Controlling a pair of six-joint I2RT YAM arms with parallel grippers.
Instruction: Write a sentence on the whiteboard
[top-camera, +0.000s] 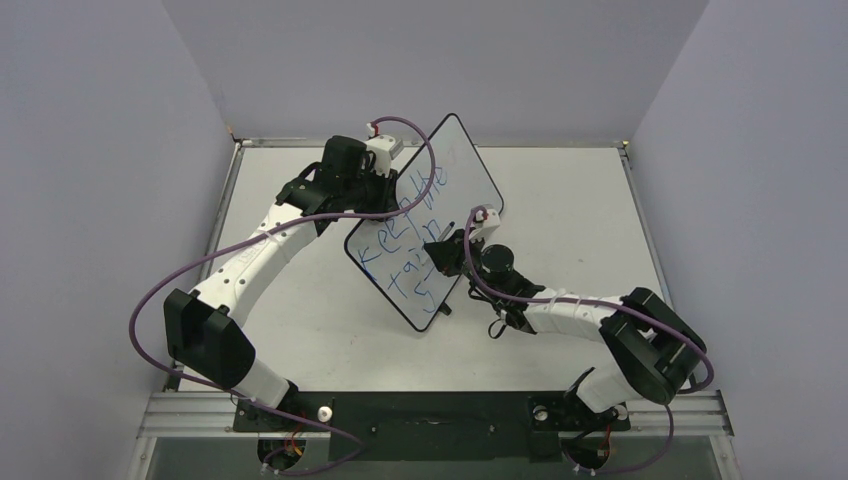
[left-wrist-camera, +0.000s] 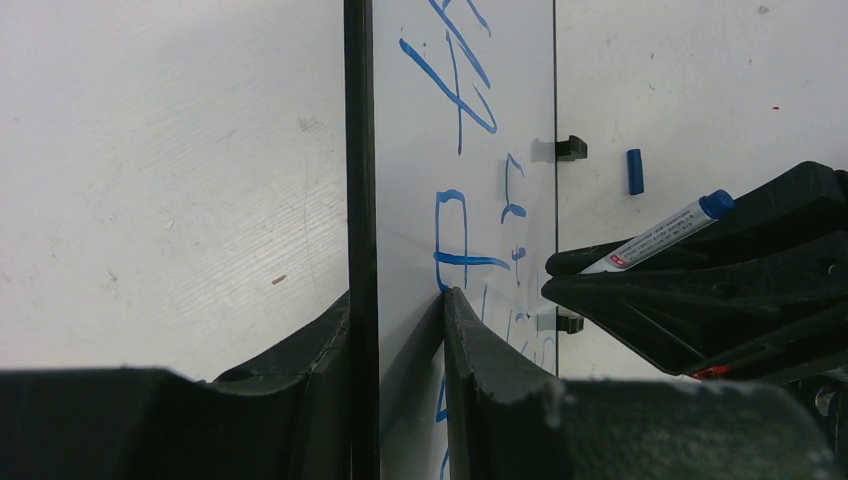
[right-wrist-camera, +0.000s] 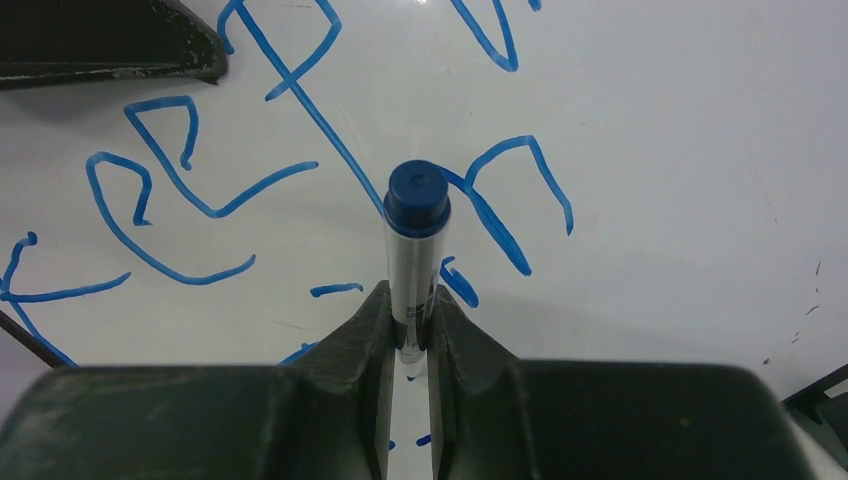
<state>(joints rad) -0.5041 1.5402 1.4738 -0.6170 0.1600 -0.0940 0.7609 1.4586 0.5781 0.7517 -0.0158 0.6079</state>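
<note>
The two arms were bolted at the near edge of the tabletop (top-camera: 580, 200). From there the right arm (top-camera: 575, 312) reached in over the lower half of the whiteboard (top-camera: 468, 170), its jaws closed tight on a marker (right-wrist-camera: 414, 255). The marker stood between them with its blue butt end toward the wrist camera. Its tip was hidden below the jaws, so whether it touched the board could not be told. The whiteboard sat slantwise at the middle of the tabletop, one corner toward the arms and one toward the back wall. Across it ran the sentence (top-camera: 405, 230) in blue, in slanted lines: "keep the" on the first, a shorter word under it, and a lone curved letter nearest the arms. Seen from the left wrist, a small blue cap (left-wrist-camera: 634, 171) lay on the tabletop past the board's opposite rim, apart from the board and near one black foot (left-wrist-camera: 571, 148). Farthest, the left arm (top-camera: 250, 262) curved round to the board's far left edge. Its jaws gripped the black rim, one finger (left-wrist-camera: 480, 350) on the written face and the other on the back.
</note>
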